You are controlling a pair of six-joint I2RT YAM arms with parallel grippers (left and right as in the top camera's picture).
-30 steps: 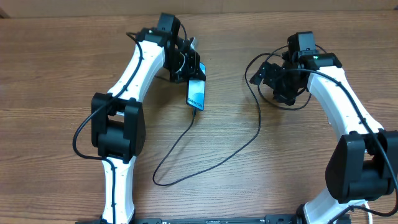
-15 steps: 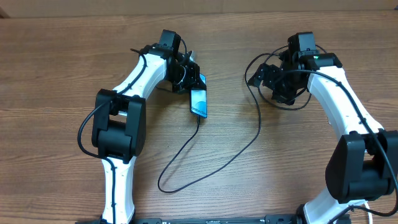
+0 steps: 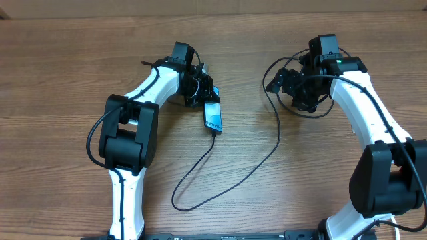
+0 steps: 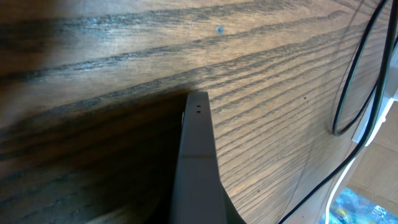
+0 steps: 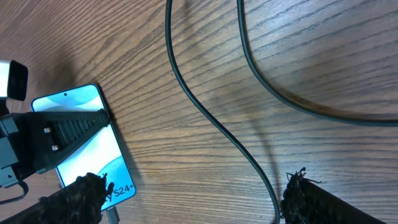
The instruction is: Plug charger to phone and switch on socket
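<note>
Sitting by the phone [image 3: 212, 117], the left pincer [image 3: 202, 91] is closed; the right pincer [image 5: 193, 186] (over the charger [image 5: 205, 118]) is spread wide.

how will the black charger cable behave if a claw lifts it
Probably floppy: the charger cable lies in loose curves on the table, so it should sag beside any grip. It looks thin, so likely light. One end seems to reach the phone, so pulling may tug that.
</note>
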